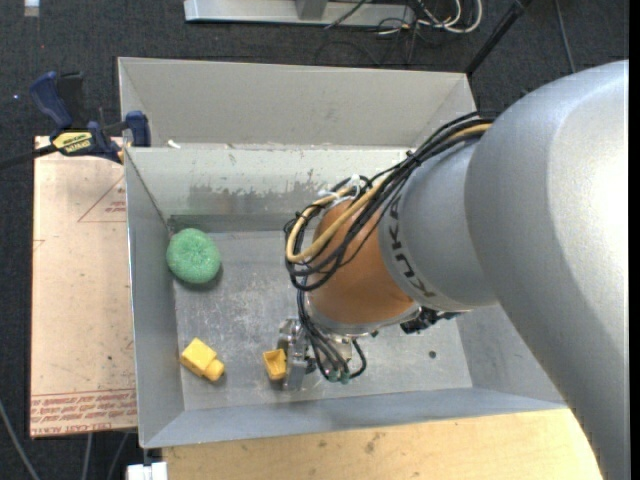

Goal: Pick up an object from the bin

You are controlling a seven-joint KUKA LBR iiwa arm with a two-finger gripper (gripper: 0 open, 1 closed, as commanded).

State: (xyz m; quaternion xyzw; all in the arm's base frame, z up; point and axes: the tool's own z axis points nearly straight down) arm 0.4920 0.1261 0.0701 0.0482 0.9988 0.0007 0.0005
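Pincer [292, 366] nr yellow piece [274, 361]; yellow block [202, 360] & green ball [193, 256] off left.

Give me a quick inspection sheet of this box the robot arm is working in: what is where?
Surface: grey metal bin, floor scratched.
Job's things: small yellow piece near the front wall, right beside the gripper; held or not, cannot tell.
Clutter: green ball back left; yellow block front left.
Grippers: gripper low near the bin floor, front middle.
Cables: cables looped round the arm's wrist.
Surroundings: dark floor; metal rail lying behind the bin.
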